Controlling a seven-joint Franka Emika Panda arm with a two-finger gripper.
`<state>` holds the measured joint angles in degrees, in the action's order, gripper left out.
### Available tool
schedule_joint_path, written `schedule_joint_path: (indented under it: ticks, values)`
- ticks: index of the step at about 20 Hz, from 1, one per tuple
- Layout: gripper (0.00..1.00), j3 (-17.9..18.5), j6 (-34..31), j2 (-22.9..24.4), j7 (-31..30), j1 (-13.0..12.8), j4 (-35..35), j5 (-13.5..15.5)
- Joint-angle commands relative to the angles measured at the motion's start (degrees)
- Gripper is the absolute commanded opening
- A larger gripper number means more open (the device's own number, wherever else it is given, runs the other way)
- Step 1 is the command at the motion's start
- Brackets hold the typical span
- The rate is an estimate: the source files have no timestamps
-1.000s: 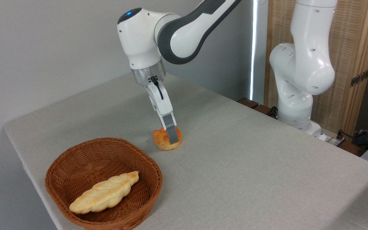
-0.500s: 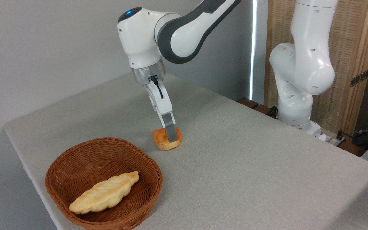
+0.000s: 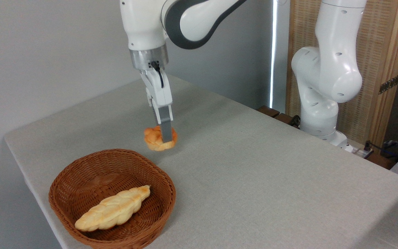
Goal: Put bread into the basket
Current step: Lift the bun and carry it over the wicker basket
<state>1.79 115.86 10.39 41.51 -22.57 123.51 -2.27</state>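
— Grey surface lies bare right of the basket, which sits near the front-left edge.
— And the claw?
— Clamped on the bread, held in the air just behind the basket's far rim.
— What's inside the basket?
— One long braided loaf.

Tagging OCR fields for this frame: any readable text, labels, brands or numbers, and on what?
None readable.
Robot arm: no logo or lettering shows.
Gripper, shut on the bun: no markings.
Basket and braided loaf: no labels.
Table, wall and wooden screen: no print or signs.
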Motion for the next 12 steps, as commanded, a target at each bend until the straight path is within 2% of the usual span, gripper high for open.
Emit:
schedule_joint_path:
  ticks: [1,4,7,12]
  values:
    - [0.51,1.0,0.7,0.0,0.0,0.4,-3.4,2.2]
    - [0.51,3.0,2.8,-0.5,0.0,0.4,-4.4,2.8]
    - [0.55,3.1,5.8,-1.4,-0.6,0.4,-4.4,3.9]
    - [0.55,4.6,14.9,-3.7,-3.5,0.5,-4.5,4.6]
